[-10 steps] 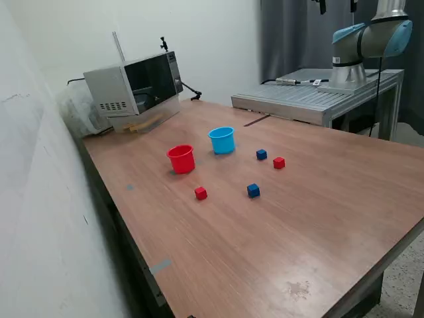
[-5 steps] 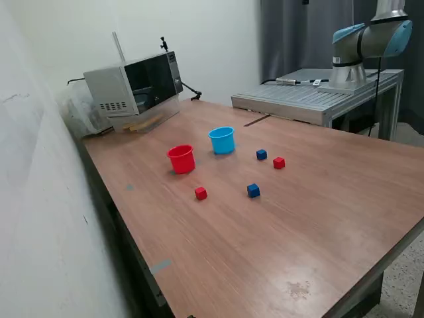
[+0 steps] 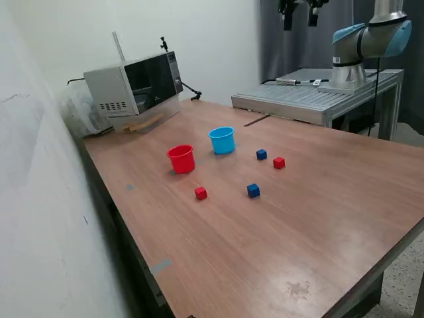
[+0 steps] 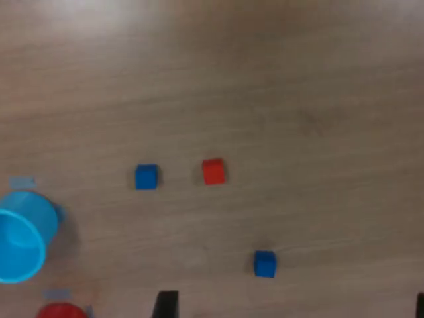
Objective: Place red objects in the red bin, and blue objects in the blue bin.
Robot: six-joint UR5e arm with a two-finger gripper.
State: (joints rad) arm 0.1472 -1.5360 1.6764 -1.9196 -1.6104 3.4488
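Note:
On the wooden table (image 3: 318,218) stand the red cup (image 3: 181,159) and the light-blue cup (image 3: 222,140). A blue cube (image 3: 262,154) and a red cube (image 3: 279,162) lie near the blue cup. A second red cube (image 3: 201,193) and a second blue cube (image 3: 253,191) lie nearer the front. My gripper (image 3: 298,14) hangs high above the table's far side, open and empty. The wrist view shows the blue cup (image 4: 23,235), the red cup's rim (image 4: 61,310), two blue cubes (image 4: 146,177) (image 4: 265,263), one red cube (image 4: 213,171) and my dark fingertips (image 4: 165,305) set wide apart.
A microwave (image 3: 136,83) stands at the table's back corner by the white wall. The arm's base (image 3: 361,50) sits on a grey metal stand (image 3: 311,99) behind the table. A stain (image 3: 298,288) marks the table's front.
My gripper has come down into the top of the exterior view and shifted toward that view's left. The cups and cubes have not moved.

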